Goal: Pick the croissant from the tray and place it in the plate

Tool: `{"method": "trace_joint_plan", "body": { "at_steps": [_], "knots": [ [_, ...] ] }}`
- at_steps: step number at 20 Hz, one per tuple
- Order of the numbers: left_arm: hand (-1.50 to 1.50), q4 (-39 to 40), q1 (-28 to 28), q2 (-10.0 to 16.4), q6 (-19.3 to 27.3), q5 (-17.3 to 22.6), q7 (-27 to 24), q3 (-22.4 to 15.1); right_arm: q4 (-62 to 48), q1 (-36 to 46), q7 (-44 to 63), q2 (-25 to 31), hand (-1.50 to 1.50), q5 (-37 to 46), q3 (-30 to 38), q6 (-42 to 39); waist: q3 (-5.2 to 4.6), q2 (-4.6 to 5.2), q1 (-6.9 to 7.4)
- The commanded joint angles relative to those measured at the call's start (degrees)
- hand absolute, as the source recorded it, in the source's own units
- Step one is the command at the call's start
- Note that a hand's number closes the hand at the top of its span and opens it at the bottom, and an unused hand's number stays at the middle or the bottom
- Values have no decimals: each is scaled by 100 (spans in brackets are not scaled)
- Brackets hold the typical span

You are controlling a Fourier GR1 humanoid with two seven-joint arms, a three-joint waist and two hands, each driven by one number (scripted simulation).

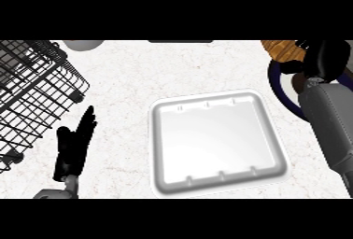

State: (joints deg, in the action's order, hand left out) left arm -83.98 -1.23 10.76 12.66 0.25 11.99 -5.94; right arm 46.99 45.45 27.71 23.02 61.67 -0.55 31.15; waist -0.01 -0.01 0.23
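Your L hand [72, 144] rests at 8 o'clock, fingers straight, holding nothing. Open counter [124, 70] runs between it and the tray [157, 140] at centre. The basket [41, 79] crowds the 10 o'clock edge. R hand [329, 56] is at 2 o'clock over the plate [276, 84], whose rim is cut by the right edge; can't tell its grip. The brown striped shape at 1 o'clock, just beside that hand, is prob. the croissant [281, 49].
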Motion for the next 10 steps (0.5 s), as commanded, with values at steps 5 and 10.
{"method": "trace_joint_plan", "body": {
  "at_steps": [5, 10],
  "knots": [
    [0, -219, -21, 52, -151, -9, 140, 104, -1332, 168, -1132, 690, 150, -532, 797, 208, 7, 34, 82],
    [0, -95, -112, -33, -129, -125, 141, 57, -2194, 400, -1468, 912, 150, -727, 1050, -278, 9, 46, 114]
  ]
}}
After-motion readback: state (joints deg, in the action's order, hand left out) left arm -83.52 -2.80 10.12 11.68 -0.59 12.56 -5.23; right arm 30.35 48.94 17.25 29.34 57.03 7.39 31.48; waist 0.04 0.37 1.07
